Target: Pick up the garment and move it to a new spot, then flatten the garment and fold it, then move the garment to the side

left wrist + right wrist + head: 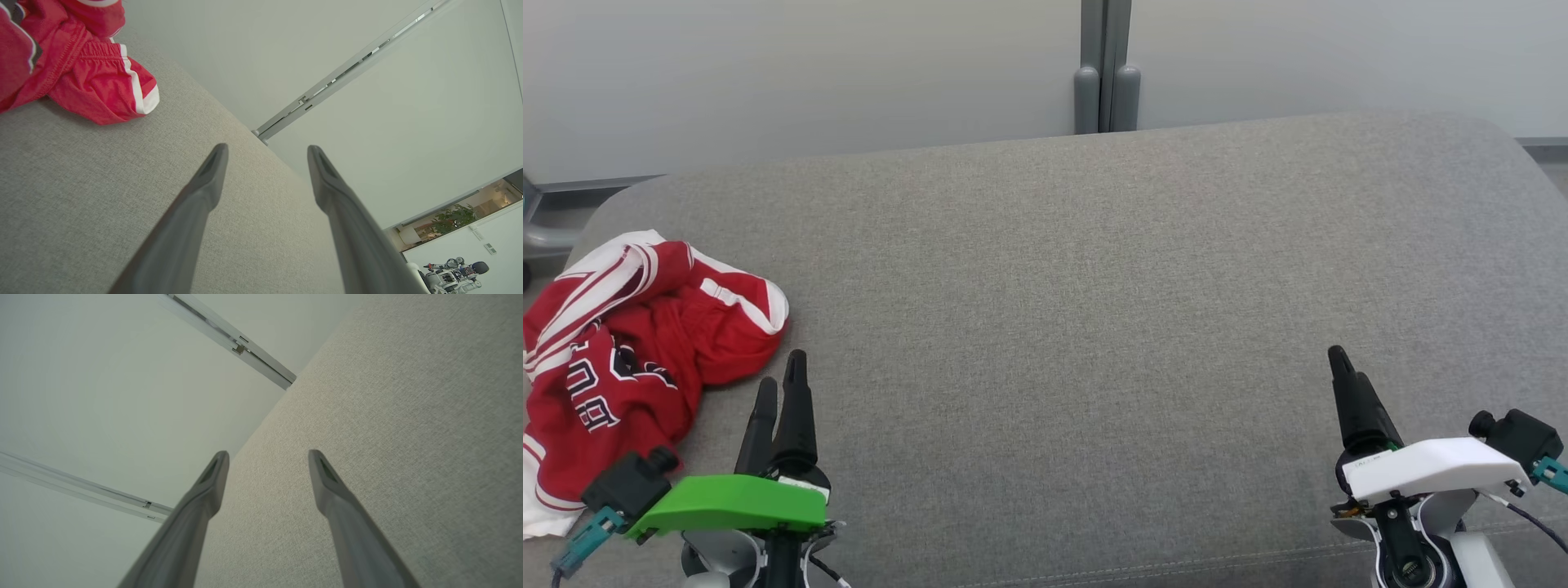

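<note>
The grey fabric-covered worktop (1094, 269) spreads widest before me, rounded at its far corners, with a stitched seam along the near edge. Behind it stand pale wall panels (809, 73), joined by a grey upright post (1105, 73). The garment (629, 343), a red jersey with white stripes and dark lettering edged in white, lies crumpled in a heap at the worktop's left side, close to the left edge and nearer to me than the far corner. In my left wrist view its red, white-trimmed hem (81, 69) rests on the fabric off to the upper left, apart from my fingers. My left end effector (782, 369), under its green wrist cover (735, 502), sits at the near left just beside the heap without touching it. Its two dark fingers are spread wide with nothing between them (267, 149). My right end effector (1339, 359), under a white wrist cover (1429, 465), sits well apart at the near right over bare fabric. Its fingers are likewise spread wide and grip nothing (267, 453). Small in the far corner of the left wrist view are a leafy plant (453, 216) and another robot (453, 273).
</note>
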